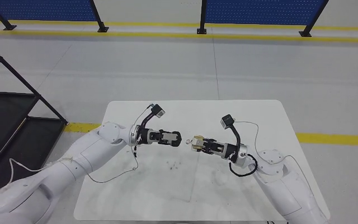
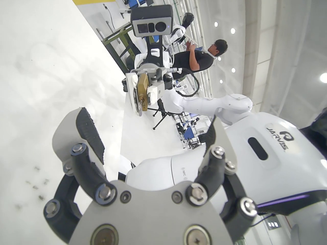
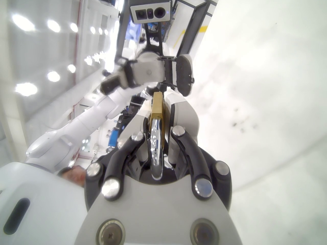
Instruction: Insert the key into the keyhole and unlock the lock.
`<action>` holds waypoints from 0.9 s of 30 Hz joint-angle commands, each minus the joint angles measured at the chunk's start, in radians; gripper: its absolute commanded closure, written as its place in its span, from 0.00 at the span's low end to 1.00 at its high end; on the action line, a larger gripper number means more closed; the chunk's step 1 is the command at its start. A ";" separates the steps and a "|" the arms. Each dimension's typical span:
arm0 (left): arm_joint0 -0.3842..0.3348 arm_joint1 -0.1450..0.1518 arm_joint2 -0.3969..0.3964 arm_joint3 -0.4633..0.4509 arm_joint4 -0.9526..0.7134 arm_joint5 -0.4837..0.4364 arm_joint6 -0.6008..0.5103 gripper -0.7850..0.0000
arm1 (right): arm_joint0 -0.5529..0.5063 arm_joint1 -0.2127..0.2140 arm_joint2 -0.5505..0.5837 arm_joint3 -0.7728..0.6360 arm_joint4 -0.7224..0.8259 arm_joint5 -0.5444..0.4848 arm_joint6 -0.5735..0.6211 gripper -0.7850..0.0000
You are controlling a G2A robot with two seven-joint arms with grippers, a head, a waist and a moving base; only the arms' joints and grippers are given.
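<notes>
Brass lock pinched in right pincer, held above the counter, shackle toward that wrist, long axis pointing at left pincer. Left pincer is spread wide, empty, just beside the lock's free end. Small silver bit sticks out there, maybe the key, cannot tell.

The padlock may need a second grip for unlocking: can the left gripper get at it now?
Probably yes: the left gripper, open and empty, faces the padlock in the right gripper, with nothing between them.
</notes>
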 commanded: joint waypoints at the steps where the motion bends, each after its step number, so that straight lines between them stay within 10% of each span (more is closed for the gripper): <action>1: 0.004 -0.006 -0.005 0.002 -0.006 0.006 -0.009 0.00 | 0.000 0.000 0.000 0.000 0.000 0.000 0.000 1.00; 6: 0.009 -0.024 -0.016 0.008 -0.013 0.022 -0.055 0.00 | 0.000 0.000 0.000 0.000 0.000 0.000 0.000 1.00; 10: 0.009 -0.041 -0.024 0.025 -0.004 0.037 -0.068 0.48 | 0.000 0.000 0.000 0.000 0.000 0.000 0.000 1.00; 27: 0.028 -0.087 -0.078 0.060 0.034 0.061 -0.100 0.67 | 0.000 0.000 0.000 0.000 0.000 0.000 0.000 1.00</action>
